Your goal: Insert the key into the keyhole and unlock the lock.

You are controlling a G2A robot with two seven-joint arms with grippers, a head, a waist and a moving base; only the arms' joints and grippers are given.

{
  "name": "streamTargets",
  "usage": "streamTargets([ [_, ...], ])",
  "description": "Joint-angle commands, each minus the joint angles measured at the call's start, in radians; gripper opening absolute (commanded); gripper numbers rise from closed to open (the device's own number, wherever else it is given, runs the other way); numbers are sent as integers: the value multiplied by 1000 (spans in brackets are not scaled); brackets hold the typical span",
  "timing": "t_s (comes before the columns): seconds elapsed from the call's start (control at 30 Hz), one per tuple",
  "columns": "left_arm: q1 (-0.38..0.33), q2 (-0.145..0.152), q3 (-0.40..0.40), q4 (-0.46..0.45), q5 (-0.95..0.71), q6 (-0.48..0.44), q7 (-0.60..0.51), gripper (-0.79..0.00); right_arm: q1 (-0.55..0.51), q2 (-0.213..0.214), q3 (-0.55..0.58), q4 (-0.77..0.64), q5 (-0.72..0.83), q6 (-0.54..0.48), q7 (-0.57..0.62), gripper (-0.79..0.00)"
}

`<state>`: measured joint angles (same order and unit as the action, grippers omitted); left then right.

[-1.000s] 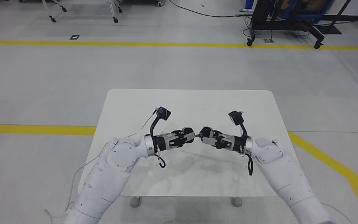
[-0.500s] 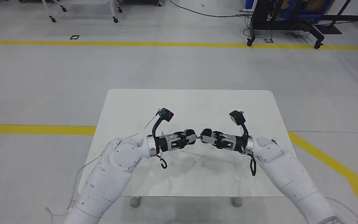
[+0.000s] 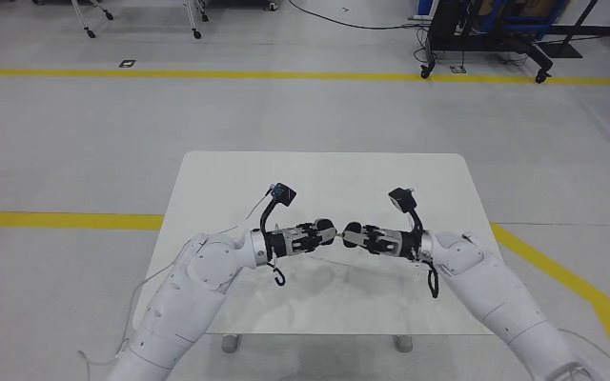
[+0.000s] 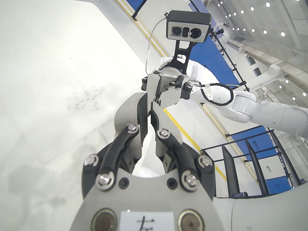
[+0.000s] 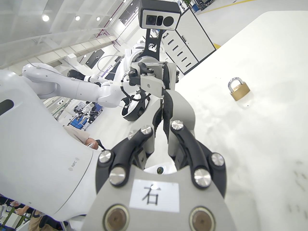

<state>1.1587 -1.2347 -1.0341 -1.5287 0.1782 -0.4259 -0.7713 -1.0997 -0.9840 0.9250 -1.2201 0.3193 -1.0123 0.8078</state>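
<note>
Both closed, left pincer [image 4: 151, 111] and right pincer [image 5: 164, 99] are meeting tip to tip near the padlock [image 5: 239, 89]. Whether either is gripping the key is unclear; keep tips squarely aligned.

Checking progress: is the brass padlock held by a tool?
No, the brass padlock with silver shackle lies by itself on the white table.

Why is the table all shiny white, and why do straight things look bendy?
Left wrist view: round ceiling lights glare on the white table, washing its top nearly blank. Right wrist view: the wide lens bows the white ceiling beams; the brass padlock with a silver shackle casts only a faint shadow. Top view: even light, and the yellow floor line runs straight.
</note>
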Motion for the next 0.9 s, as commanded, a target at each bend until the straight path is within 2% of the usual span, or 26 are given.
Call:
streamTargets([
  [0.0,-1,1,2,0,3,1,3,-785,3,3,-5,4,11,0,0,-785],
  [0.07,-1,1,3,1,0,-2,8,-785,7,5,-9,6,20,0,0,-785],
  [0.1,-3,1,-5,1,0,5,33,0,8,6,-8,10,29,0,0,-785],
  [0.43,-1,1,-8,-1,3,8,50,0,6,15,43,72,46,0,-2,-785],
  [0.63,49,14,-64,-87,109,39,148,0,-1,16,61,90,57,0,-4,-785],
  [0.7,79,25,-97,-146,220,93,156,0,-1,16,61,90,57,0,-4,-785],
  [0.87,202,52,-128,-351,696,390,120,0,-1,16,61,90,57,0,-4,-785],
])
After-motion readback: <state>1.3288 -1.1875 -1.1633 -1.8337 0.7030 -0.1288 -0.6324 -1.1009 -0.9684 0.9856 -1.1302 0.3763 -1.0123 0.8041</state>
